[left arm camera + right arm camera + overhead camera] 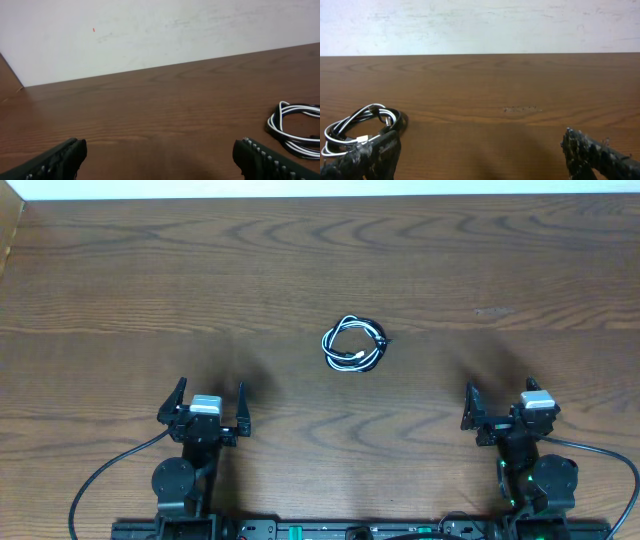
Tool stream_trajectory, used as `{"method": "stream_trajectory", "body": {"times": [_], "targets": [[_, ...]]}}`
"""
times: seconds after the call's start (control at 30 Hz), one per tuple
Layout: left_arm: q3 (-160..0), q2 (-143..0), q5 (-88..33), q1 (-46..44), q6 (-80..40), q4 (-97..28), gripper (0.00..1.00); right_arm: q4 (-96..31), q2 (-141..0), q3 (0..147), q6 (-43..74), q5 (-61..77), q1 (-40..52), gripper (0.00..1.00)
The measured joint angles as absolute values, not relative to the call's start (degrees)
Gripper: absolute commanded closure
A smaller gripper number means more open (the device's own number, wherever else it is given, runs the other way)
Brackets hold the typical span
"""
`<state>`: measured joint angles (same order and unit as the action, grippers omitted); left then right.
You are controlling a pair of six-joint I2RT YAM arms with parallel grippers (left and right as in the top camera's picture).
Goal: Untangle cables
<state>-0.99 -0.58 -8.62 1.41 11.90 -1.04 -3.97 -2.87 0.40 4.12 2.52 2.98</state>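
Nearest the base edge, overhead view: thick black wires (98,477) trailed from both arm bases, seen in no wrist view. Just ahead, the left gripper (210,398) and right gripper (500,395) sat well above the table (300,260), well apart from each other, one at each side. Both were released, jaws spread wide and grasping nothing. The left wrist view confirmed this, with the left gripper (160,152) showing only bare wood between its toothed fingers. The right wrist view showed the same for the right gripper (480,142). Farther out, between the two arms and near the table's centre, lay the cables (353,345) in one small tangled coil, flat on the wood and touched by neither gripper. Only overhead showed the whole coil, the white cord (338,335) looped through and the black cord (379,335) along its right side. The left wrist view caught the cables (295,130) partly cut off at its right edge. The right wrist view held the cables (360,127) at lower left, partly behind the left finger, a small plug end visible. Beyond that, a faint scuff (520,109) marked the wood, also seen overhead (495,311). Farthest, the white wall (480,25) rose behind the table. A red speck (93,29) on it showed in the left wrist view only.
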Motion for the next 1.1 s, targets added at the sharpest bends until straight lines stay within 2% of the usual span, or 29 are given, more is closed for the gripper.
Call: {"method": "stream_trajectory", "body": {"times": [0.7, 1.1], "targets": [[-0.99, -0.58, -8.4, 1.41, 11.9, -0.89, 0.02, -3.99, -3.09, 0.4, 2.52, 2.48, 2.98, 0.01], [-0.97, -0.73, -11.86, 1.41, 11.92, 0.45, 0.02, -3.57, -8.47, 0.4, 2.28, 4.51, 2.98, 0.01]]}}
